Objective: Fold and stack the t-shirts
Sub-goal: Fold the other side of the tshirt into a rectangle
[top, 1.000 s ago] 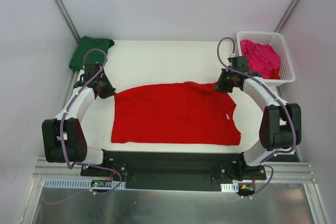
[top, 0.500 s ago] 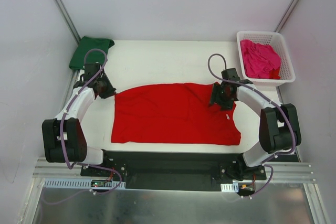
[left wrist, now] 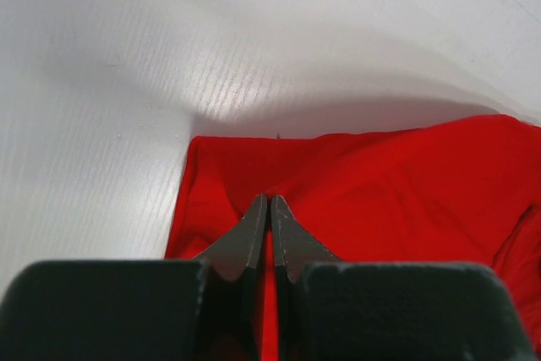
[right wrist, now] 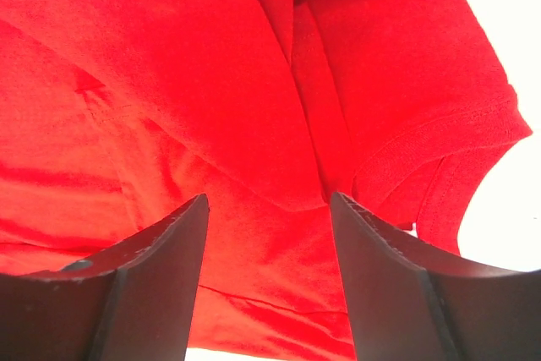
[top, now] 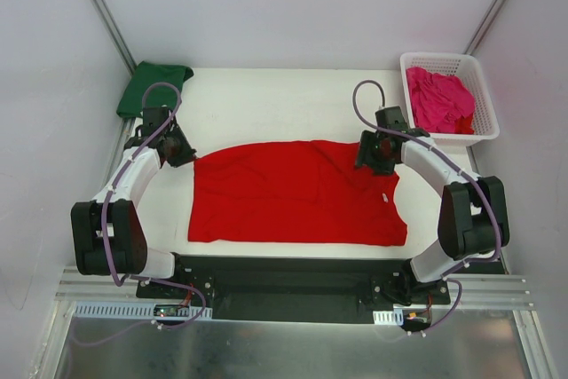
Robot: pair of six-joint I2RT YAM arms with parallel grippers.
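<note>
right pincer [right wrist: 269,200] stands wide above the red t-shirt [top: 293,193], spread flat on the counter [top: 266,104]; left pincer [left wrist: 269,202] clamps its edge. folding seems in hand: you should probably lower and grip the sleeve [right wrist: 473,141].

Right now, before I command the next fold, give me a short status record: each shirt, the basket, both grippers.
red t-shirt: spread on the table, a flap folded over near its right sleeve
green t-shirt: compact pile, far left corner
pink t-shirt: crumpled inside the basket
basket: white lattice, far right corner
left gripper: shut on the red t-shirt at its far left corner
right gripper: open, over the folded flap, holding nothing
</note>
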